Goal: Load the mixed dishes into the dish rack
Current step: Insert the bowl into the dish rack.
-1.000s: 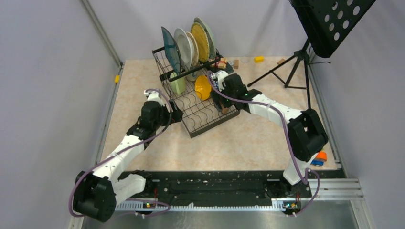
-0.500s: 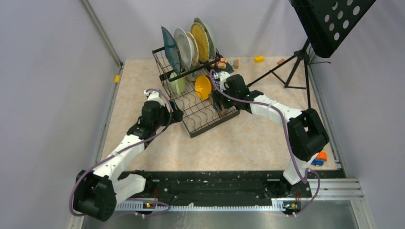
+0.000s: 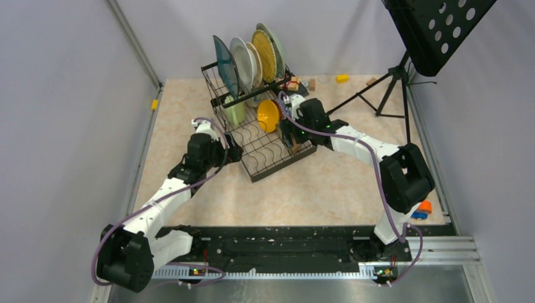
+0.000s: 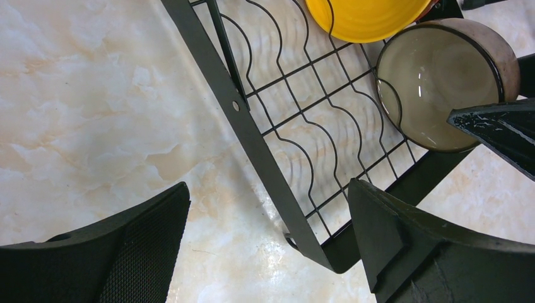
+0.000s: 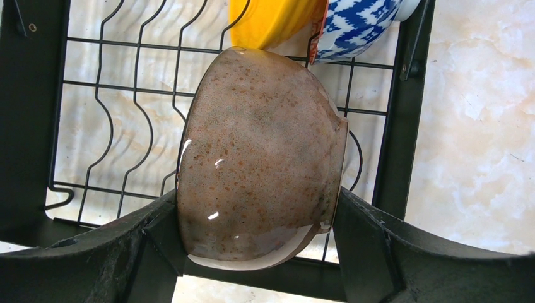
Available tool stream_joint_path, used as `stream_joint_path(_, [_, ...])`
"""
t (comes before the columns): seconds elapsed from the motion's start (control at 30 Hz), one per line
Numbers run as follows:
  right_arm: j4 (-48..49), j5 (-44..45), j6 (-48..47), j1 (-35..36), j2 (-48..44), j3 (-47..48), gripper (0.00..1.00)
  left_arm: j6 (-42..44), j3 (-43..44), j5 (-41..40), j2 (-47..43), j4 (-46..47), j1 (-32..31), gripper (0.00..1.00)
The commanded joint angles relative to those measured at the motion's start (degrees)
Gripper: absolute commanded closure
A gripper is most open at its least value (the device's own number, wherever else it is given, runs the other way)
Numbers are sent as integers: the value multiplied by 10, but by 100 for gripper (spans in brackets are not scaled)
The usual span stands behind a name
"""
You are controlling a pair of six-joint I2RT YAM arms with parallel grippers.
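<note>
Brown glaze filled the right wrist view. My right gripper [image 5: 252,211] was opening around the brown speckled bowl [image 5: 262,158], one finger on each side of it. The bowl was turned on its side, with its mouth facing the rack's left half. It was over the wavy dividers of the dish rack [image 5: 404,126], close to the right rail. I could not tell whether it touched the wires.

- Just beyond the brown bowl sat a yellow bowl [image 5: 274,19] and a blue-and-white bowl [image 5: 356,25], side by side. The brown bowl's upper edge was close under both.
- My left gripper [image 4: 268,189] stood wide apart and held nothing. Its fingers straddled the rack's near left corner, one over the marbled table [image 4: 94,107] and one over the wire floor.
- From overhead, five plates stood upright in the raised section: dark teal [image 3: 225,63], two white [image 3: 243,62], yellow [image 3: 265,53] and a pale one [image 3: 276,41] at the back.
- A green mug [image 3: 235,112] sat in the tray under the plates, on the left side.
- A black music stand [image 3: 435,31] stood at the far right, well apart from the rack.
</note>
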Motion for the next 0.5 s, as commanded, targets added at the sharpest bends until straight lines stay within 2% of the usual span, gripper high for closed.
stream_joint_path(0.0, [18,5,7,-7,-25,12,22,2,22,15,2,23,0,1])
stream_joint_path(0.47, [-1,34,9,-7,-32,25,18,2,23,18,5,23,0,1])
